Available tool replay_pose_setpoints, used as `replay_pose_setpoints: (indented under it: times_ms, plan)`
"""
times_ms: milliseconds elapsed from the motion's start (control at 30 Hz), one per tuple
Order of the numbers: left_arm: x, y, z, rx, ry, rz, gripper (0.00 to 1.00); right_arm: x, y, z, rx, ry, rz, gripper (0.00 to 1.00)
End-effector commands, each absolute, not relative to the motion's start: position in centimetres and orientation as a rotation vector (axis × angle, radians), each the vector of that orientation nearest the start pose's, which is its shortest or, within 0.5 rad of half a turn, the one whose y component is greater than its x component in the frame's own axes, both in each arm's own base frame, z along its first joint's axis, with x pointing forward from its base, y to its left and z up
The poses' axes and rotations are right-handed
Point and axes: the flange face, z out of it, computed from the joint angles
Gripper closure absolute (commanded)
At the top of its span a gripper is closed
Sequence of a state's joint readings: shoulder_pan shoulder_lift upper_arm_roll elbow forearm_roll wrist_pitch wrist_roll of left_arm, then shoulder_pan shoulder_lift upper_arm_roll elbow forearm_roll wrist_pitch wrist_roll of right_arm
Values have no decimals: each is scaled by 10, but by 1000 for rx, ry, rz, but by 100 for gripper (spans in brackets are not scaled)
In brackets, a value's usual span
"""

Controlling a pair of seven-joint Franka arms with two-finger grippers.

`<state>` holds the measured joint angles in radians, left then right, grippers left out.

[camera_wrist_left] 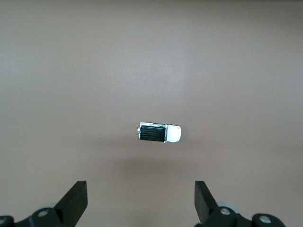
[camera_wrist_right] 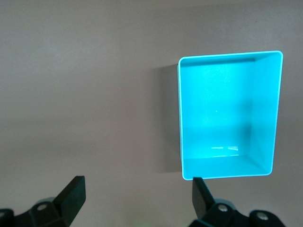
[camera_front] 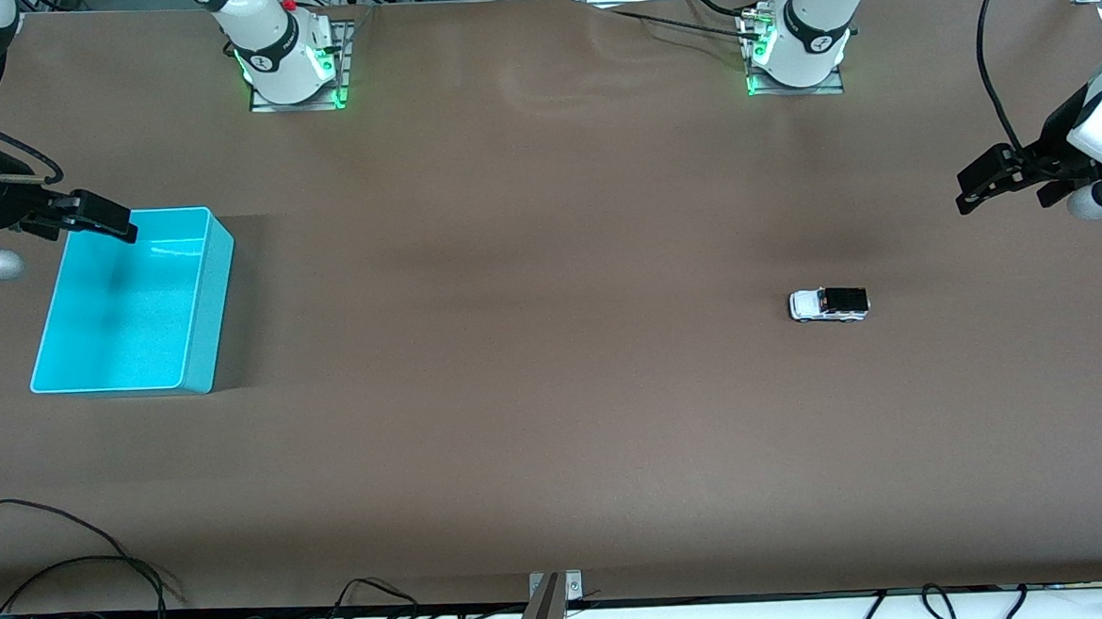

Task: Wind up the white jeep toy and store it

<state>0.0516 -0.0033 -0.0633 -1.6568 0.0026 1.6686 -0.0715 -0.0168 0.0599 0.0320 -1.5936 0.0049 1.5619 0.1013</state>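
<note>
Brown surface, bare at centre. Turquoise bin at the right arm's end; right claw hangs over its rim, fingers apart. Left claw, fingers apart, hangs over the left arm's end. Jeep: boxy, white, black roof, upright on the surface, well apart from the left claw.

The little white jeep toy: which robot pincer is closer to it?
The left pincer, open, hangs over bare table toward the left arm's end, fairly close to the white jeep toy. The right pincer, open, is over the turquoise bin's rim, far off.
</note>
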Motion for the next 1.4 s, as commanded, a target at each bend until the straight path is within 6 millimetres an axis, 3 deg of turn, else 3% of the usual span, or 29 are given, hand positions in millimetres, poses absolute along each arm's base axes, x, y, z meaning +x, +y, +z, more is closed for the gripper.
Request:
replay_pose_setpoints:
  times_ms: [0,267,401,668,834,1068,1368]
  plan:
    - [562,-12,584,-3141,-39,22,0,567,8,585,-3133,128,147,0]
    - [562,-11,588,-3141,65,10,0,567,9,585,-3133,125,147,0]
    - [563,-10,561,-3130,165,89,0,567,8,585,-3133,128,147,0]
    - [565,-7,555,-3130,239,77,0,567,8,585,-3133,128,147,0]
    - [567,-2,540,-3126,337,41,0,567,8,585,-3133,128,147,0]
    - [561,4,511,-3083,637,98,0,567,8,585,-3133,128,147,0]
    - [553,10,453,-3030,914,147,0,567,8,584,-3133,128,150,0]
